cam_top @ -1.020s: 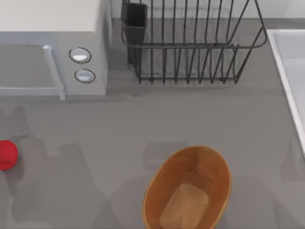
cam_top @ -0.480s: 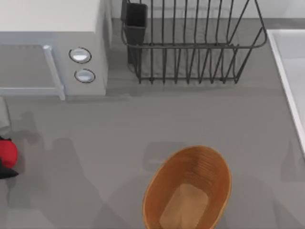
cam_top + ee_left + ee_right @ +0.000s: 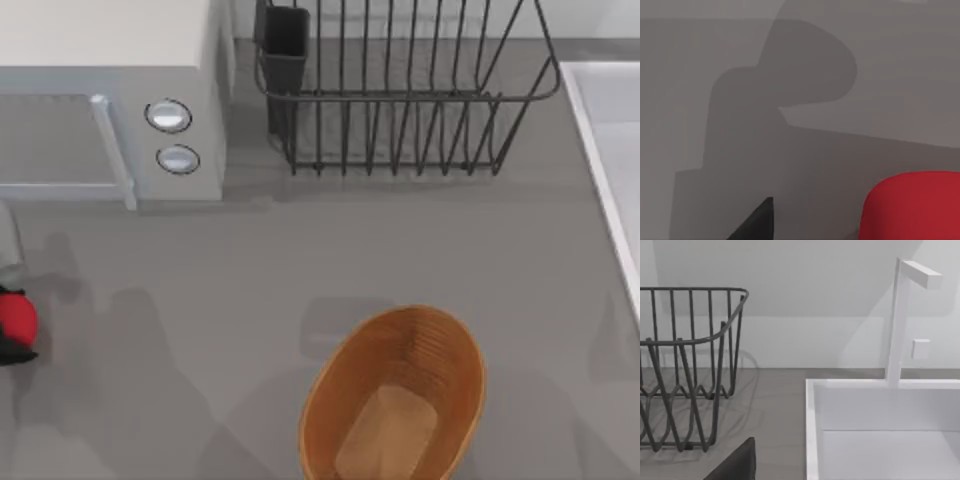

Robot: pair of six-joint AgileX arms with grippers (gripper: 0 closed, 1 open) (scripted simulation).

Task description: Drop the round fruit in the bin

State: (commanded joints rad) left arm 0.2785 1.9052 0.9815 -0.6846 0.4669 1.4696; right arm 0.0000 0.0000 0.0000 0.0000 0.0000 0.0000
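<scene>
The round fruit, a small red ball, lies on the grey table at the far left edge. My left gripper has come down over it and is open, with dark fingers on either side of the ball. In the left wrist view the round fruit sits apart from one black fingertip, with bare table between them. The bin, an oval brown basket, stands at the front centre, far to the right of the fruit. My right gripper is parked near the sink.
A white microwave fills the back left. A black wire dish rack stands at the back centre. A white sink runs along the right edge, with its tap in the right wrist view.
My left gripper has come in at the left edge and lowered around the red fruit. The fruit has barely moved. The basket stays put.
</scene>
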